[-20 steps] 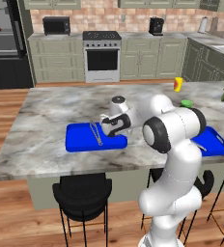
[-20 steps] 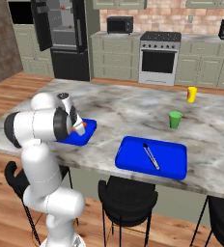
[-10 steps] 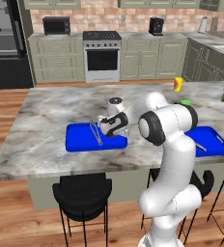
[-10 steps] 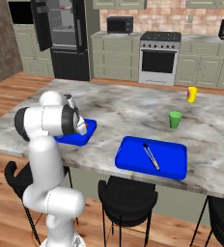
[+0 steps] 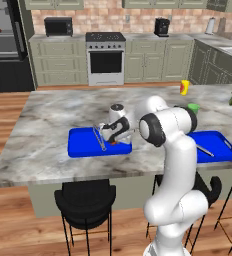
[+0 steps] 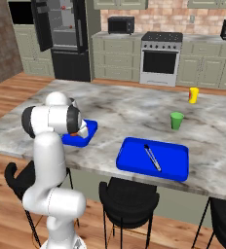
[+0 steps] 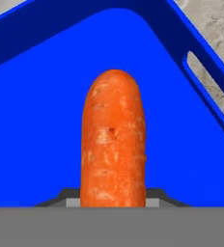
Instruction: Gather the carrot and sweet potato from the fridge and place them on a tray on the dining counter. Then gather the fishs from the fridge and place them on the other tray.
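Claw point(image 5: 114, 141) closed on carrot point(image 7: 113, 144), held just above blue tray point(image 7: 46, 96) beneath it. Risk: released too near rim ahead, could roll onto counter point(image 5: 48, 130).
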Controlling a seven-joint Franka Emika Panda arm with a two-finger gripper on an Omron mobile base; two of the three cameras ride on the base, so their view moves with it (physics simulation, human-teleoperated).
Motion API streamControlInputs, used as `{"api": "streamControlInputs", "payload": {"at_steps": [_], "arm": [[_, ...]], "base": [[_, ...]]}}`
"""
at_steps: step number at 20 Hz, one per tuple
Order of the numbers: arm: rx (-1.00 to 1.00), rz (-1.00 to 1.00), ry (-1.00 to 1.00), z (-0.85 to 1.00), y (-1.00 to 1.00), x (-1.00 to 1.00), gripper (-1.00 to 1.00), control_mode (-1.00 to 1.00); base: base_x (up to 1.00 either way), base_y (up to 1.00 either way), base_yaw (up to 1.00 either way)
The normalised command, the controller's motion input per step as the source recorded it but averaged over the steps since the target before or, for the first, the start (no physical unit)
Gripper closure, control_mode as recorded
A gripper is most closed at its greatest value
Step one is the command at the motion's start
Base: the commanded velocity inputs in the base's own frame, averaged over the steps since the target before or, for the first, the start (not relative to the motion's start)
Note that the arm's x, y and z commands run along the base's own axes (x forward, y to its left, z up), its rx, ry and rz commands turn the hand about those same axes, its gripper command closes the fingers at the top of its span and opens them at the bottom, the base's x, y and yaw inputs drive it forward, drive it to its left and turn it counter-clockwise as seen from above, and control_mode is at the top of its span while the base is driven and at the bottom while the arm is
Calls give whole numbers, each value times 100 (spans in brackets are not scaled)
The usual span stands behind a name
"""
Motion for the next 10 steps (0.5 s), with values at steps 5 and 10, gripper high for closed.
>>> {"api": "streamControlInputs", "payload": {"at_steps": [5,10], "arm": [[0,7,2,-22,2,16,-100,-100],[0,3,3,-3,4,-1,-100,-100]], "base": [[0,0,0],[0,0,0]]}}
